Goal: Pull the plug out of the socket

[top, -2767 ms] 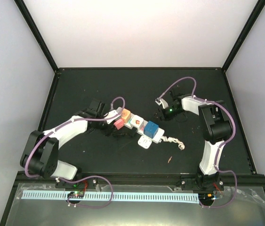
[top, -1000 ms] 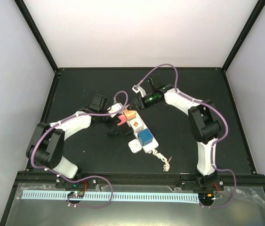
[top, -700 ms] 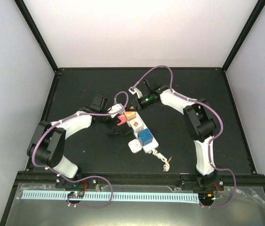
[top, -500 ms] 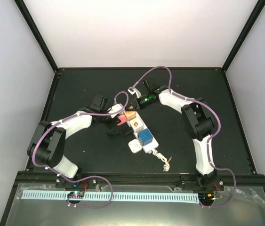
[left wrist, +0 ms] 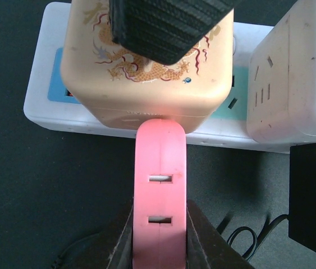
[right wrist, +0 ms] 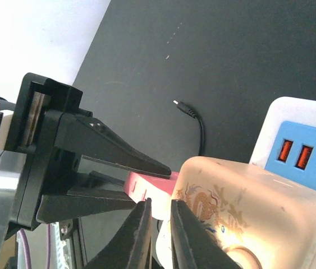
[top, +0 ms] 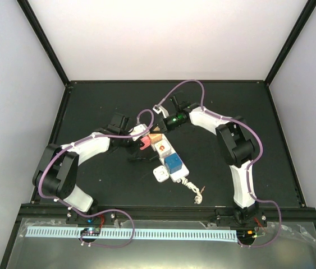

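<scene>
The socket (top: 179, 177) is a long white strip lying diagonally mid-table, its white rim (left wrist: 44, 106) also in the left wrist view. A cream cube adapter with a dragon print (left wrist: 146, 73) sits on its far end. The plug (left wrist: 159, 185) is flat and pink and sticks out of the cube's side. My left gripper (left wrist: 160, 213) is shut on the plug, one finger on each flat edge. My right gripper (right wrist: 159, 203) hovers at the cube's (right wrist: 242, 213) top edge, fingers almost together with nothing between them. One of its pads (left wrist: 163, 28) rests over the cube.
A blue cube adapter (top: 173, 163) and a white one (left wrist: 298, 73) also sit on the strip. Another white adapter (top: 160, 175) lies beside it. The strip's bundled cord (top: 196, 191) trails toward the near edge. A loose black cable (right wrist: 194, 119) lies on the mat to the left of the strip.
The strip has swung to a steeper diagonal and the right arm came over to the cream cube. In the last second the right fingers closed together and the left fingers tightened on the plug.
</scene>
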Available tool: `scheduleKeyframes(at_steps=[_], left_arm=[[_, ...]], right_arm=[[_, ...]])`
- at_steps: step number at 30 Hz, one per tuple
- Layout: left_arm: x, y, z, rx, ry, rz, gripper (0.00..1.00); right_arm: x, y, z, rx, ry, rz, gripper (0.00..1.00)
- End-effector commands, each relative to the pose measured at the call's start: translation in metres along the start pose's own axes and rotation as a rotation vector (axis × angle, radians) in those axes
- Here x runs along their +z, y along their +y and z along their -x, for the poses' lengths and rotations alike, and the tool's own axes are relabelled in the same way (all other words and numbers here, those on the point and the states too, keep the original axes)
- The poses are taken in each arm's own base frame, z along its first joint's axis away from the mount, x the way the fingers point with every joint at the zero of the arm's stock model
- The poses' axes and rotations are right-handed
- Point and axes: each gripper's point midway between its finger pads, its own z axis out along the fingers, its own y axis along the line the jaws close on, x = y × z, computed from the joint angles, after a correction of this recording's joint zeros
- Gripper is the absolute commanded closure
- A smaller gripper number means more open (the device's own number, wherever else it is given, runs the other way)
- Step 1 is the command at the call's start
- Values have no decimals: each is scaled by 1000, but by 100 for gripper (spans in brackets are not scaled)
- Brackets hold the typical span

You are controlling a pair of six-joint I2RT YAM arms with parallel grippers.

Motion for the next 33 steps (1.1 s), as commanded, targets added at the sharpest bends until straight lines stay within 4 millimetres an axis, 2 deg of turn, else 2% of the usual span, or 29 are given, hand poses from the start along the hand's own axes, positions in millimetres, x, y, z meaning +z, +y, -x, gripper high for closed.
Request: scheduleKeyframes(at_steps=[1,6,18,33], left_arm=[[-3,3,7,33,-9,23,90],[-4,4,2,47,5,37,91],[-6,2,-3,103,47,22,91],[-11,7,-21,165,98,84,91]], right_arm=[[7,-26,-25,41,57,-89,87],[2,-47,-27,60,57,-134,90],[-2,-74,-45,76,76,-192,91],[-3,-88,-50,91,84,-230,92]])
